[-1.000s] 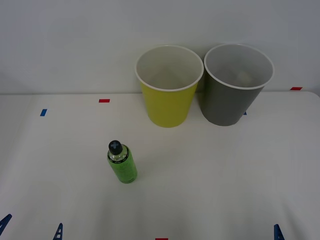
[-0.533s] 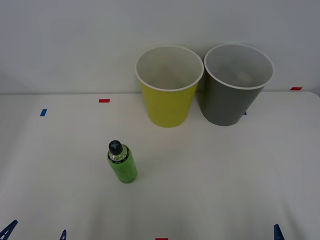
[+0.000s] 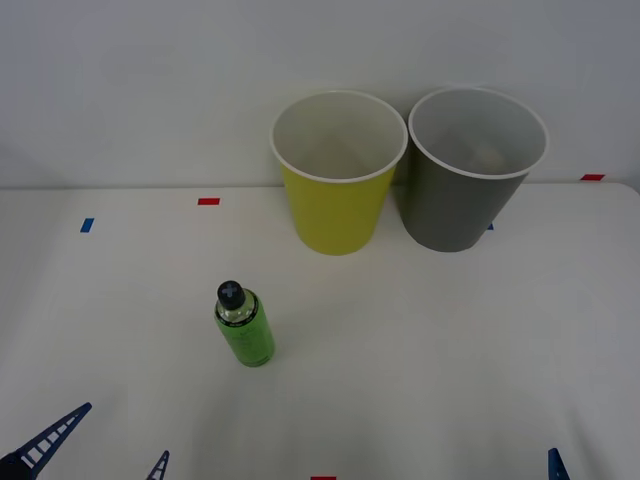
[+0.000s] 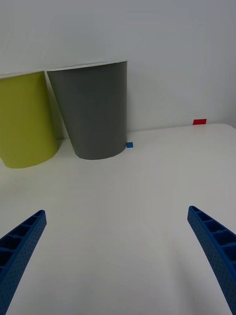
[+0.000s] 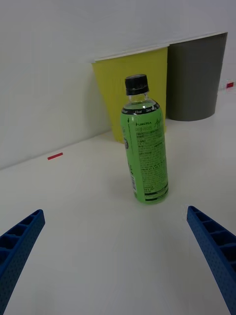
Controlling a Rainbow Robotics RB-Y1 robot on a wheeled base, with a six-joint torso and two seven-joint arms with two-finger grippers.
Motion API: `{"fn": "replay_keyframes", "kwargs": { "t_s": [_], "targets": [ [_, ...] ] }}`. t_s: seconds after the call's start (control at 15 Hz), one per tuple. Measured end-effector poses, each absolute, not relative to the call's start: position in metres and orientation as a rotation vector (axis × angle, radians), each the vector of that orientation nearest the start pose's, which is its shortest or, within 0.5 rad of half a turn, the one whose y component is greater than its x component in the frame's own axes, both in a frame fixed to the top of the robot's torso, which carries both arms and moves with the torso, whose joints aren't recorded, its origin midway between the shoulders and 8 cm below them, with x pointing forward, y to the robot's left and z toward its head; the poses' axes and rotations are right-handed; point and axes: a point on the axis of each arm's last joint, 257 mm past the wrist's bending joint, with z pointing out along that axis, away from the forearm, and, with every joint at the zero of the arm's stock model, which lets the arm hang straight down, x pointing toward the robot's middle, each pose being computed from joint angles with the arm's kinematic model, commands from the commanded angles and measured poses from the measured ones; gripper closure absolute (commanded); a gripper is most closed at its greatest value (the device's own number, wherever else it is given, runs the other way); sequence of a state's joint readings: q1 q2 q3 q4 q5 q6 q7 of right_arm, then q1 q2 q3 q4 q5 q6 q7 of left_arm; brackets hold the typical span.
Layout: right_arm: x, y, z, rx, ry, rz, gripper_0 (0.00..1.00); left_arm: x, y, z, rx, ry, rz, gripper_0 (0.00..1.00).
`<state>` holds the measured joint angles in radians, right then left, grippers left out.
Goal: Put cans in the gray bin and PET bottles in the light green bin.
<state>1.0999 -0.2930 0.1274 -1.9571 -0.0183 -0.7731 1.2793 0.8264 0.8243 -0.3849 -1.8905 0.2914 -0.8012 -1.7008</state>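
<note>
A small green PET bottle (image 3: 243,328) with a black cap stands upright left of the table's middle. My left gripper (image 3: 100,455) is open at the near left edge, short of the bottle. From the left wrist the bottle (image 5: 146,147) stands straight ahead of the open gripper (image 5: 115,212), beyond its tips. The light green bin (image 3: 338,175) and the gray bin (image 3: 470,175) stand side by side at the back. My right gripper (image 4: 116,211) is open over bare table, facing the gray bin (image 4: 93,113); one of its fingertips (image 3: 553,464) shows at the near right. Cans are out of view.
A white wall rises directly behind the bins. Small tape marks lie on the white table: red (image 3: 208,201), blue (image 3: 87,225), and red at the far right (image 3: 592,177). The light green bin (image 4: 24,120) touches or nearly touches the gray one.
My left gripper has come forward into the front view, its fingers reaching farther over the table toward the bottle. The bottle, bins and right gripper have not moved.
</note>
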Motion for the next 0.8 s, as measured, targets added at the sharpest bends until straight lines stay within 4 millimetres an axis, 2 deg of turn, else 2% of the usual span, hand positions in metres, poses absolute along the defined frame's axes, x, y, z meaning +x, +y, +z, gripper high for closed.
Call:
{"fn": "replay_keyframes", "kwargs": {
  "t_s": [0.13, 0.4, 0.8],
  "targets": [
    [0.199, -0.290, -0.240, 0.065, 1.508, 0.083, 0.00, 0.244, 0.237, -0.250, 0.492, 1.445, -0.222, 0.00],
    [0.199, -0.290, -0.240, 0.065, 1.508, 0.083, 0.00, 0.259, 0.220, -0.254, 0.559, 1.409, -0.263, 0.00],
    [0.199, -0.290, -0.240, 0.065, 1.508, 0.083, 0.00, 0.288, 0.188, -0.246, 0.585, 1.342, -0.341, 0.00]
  ]
}}
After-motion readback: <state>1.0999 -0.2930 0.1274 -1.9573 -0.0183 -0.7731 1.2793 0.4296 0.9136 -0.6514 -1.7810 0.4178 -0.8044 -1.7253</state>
